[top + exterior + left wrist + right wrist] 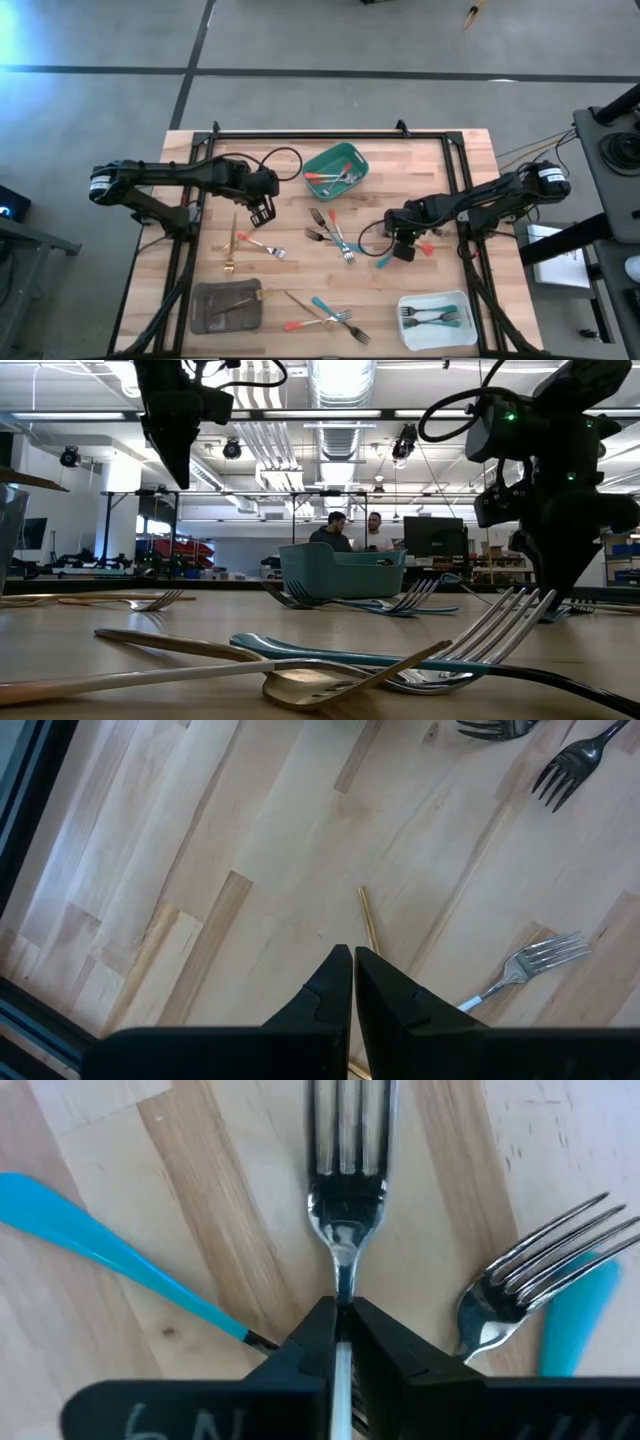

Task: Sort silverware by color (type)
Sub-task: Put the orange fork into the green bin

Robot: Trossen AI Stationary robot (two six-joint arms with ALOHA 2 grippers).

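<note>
Your right arm reaches in from the right edge of the high view, bent at the elbow, and ends low over the centre-right of the worktop [300,175]. Its right claw [341,1328] is clamped on the slim neck of a silver fork [345,1190], the 2 dark wedge-shaped fingers [310,1342] meeting on the stem just below the tines. A teal handle [110,1250] lies flat beside that fork, and another fork [520,1285] with a teal handle lies on the other side, tilted.

Your left arm stretches in from the left edge of the high view, nearly straight, with the left claw [262,208] above the upper-left part of the worktop. Its fingers are pressed together with nothing between them. Under it you see pale wooden planks, the thin end of a gold utensil [368,925] and a silver fork [535,960] just beside it.

The rest of the silverware is spread out: a cluster of forks [330,235] at the centre, gold pieces [232,245] at the left, and mixed pieces [330,315] at the bottom centre. The green tray [336,170] holds red-handled pieces, the white tray [436,320] holds teal-handled forks, and the grey tray [226,305] holds a gold one.
</note>
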